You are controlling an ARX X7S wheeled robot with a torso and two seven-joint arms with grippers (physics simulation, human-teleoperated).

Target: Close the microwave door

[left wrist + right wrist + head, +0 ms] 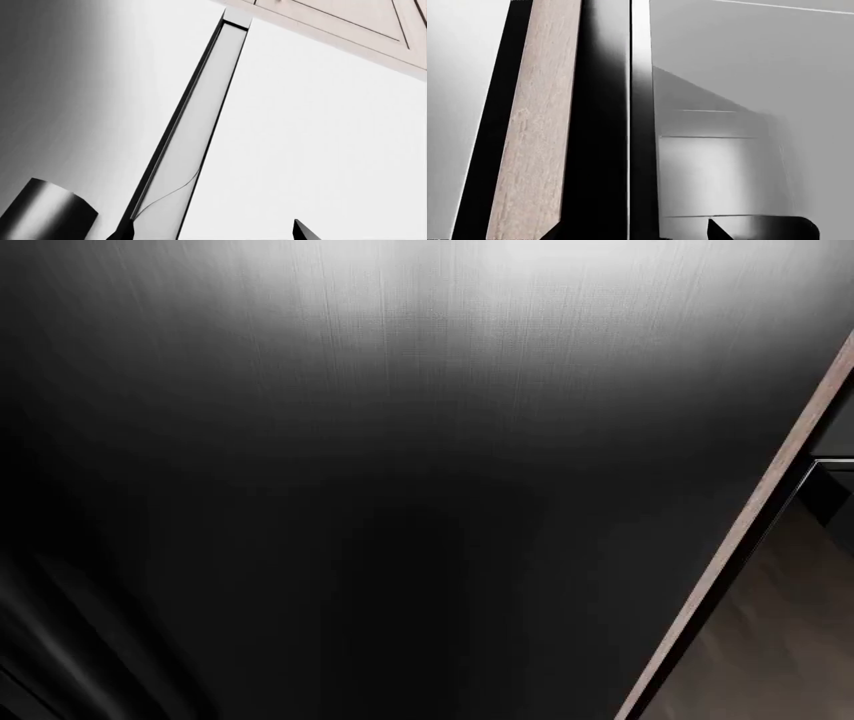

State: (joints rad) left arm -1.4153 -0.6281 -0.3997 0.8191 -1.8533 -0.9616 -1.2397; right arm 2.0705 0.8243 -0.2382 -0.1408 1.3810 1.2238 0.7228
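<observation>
In the left wrist view a thin steel slab (193, 130) stands edge-on and looks like the microwave door, though I cannot be sure. My left gripper (213, 233) is open. One fingertip (123, 233) sits at the slab's near end and the other fingertip (303, 231) is far off against the white wall. My right gripper (635, 233) is open too, in front of a black edge with a bright strip (639, 120). Beside that edge is a grey boxy recess (720, 170). The head view shows neither gripper.
A dark brushed-metal surface (374, 480) fills nearly the whole head view, bounded on the right by a wooden strip (747, 530). The same wood strip (537, 130) shows in the right wrist view. A pale cabinet (347, 25) and a dark cylinder (47, 212) appear in the left wrist view.
</observation>
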